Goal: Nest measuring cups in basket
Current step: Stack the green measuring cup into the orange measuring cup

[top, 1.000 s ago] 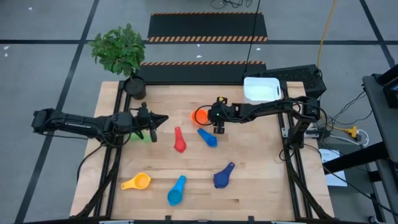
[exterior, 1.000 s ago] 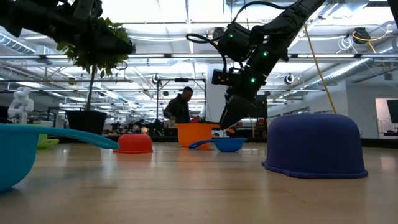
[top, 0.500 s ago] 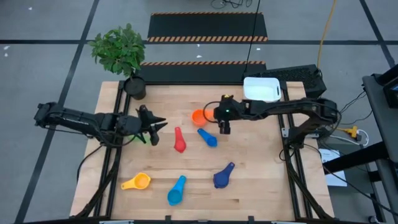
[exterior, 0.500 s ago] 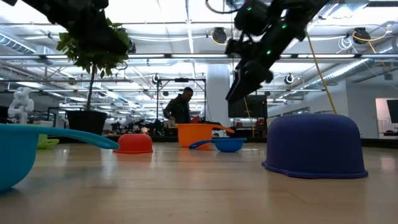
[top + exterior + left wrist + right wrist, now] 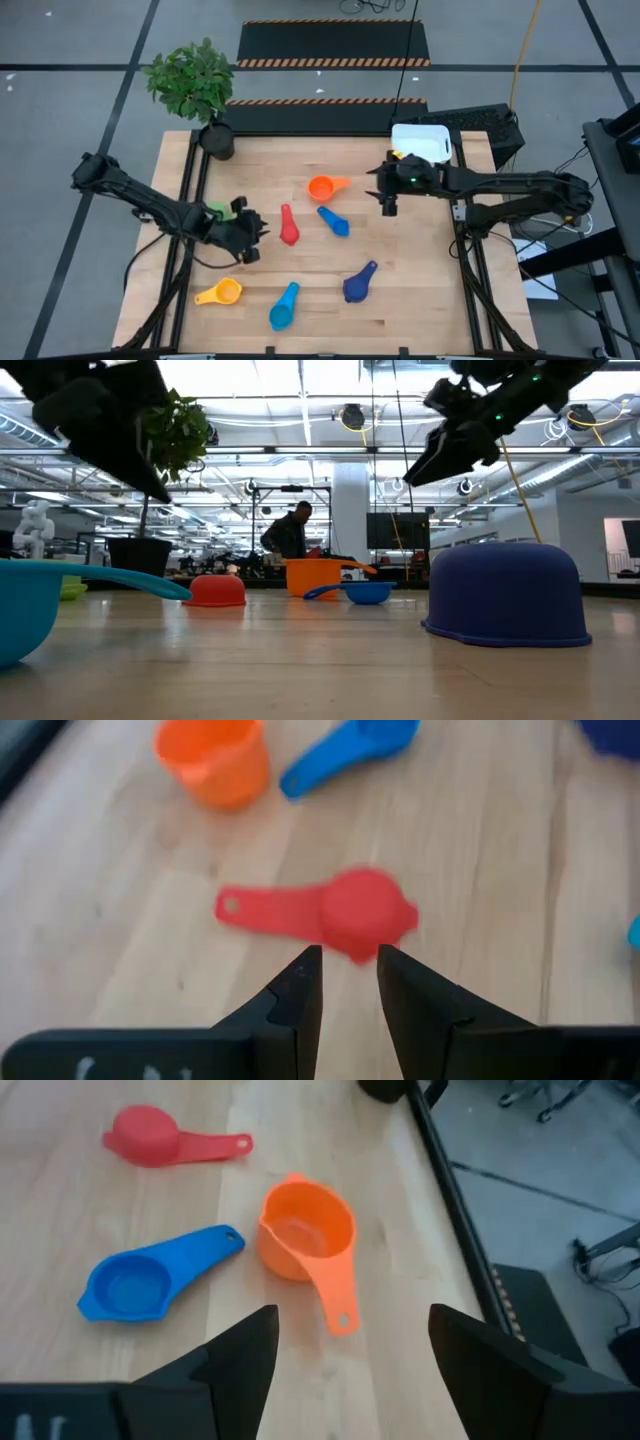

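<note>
A large open robotics lab or workshop hall: beyond the wooden table [image 5: 300, 660] run exposed ceiling trusses [image 5: 300, 452] with strip lights; a person [image 5: 288, 532] works at distant benches. Beside the table lies striped hazard floor matting [image 5: 335, 45] on grey floor.

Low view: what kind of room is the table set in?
Probably a robotics lab or workshop hall: exposed ceiling trusses with strip lights, a person among workbenches beyond the table, and a white robot figure at the far left.

Red plastic measuring cup [image 5: 289, 226], orange one [image 5: 322, 187], yellow one [image 5: 221, 293], three blue scoops [image 5: 334, 222], white rectangular basket [image 5: 421, 143], pale wooden table [image 5: 420, 280]
</note>
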### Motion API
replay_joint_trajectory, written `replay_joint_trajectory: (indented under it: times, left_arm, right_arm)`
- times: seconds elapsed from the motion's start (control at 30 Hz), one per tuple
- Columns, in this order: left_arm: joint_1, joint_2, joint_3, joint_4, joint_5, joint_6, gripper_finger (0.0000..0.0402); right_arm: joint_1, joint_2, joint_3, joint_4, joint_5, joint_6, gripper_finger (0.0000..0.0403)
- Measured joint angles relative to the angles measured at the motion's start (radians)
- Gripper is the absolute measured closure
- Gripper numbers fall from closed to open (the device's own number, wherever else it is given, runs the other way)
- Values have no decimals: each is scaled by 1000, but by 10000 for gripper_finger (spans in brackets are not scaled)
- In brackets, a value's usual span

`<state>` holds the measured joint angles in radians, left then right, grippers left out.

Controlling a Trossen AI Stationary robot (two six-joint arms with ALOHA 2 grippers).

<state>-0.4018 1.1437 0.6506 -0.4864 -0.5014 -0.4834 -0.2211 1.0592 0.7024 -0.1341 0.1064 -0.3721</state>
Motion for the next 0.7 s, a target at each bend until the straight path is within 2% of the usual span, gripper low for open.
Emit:
replay_joint_trajectory:
  times: [0.2,0.37,0.7]
  left_arm:
    - [-46,82,0,-13,3,-45,298]
    - [-89,100,-1,-59,3,-106,290]
    - [-158,100,-1,-218,23,-346,195]
  right_arm:
    - [0,-93,-40,5,1,0,149]
    - [0,-124,-54,2,2,0,149]
    - [0,-129,-54,-12,2,-11,149]
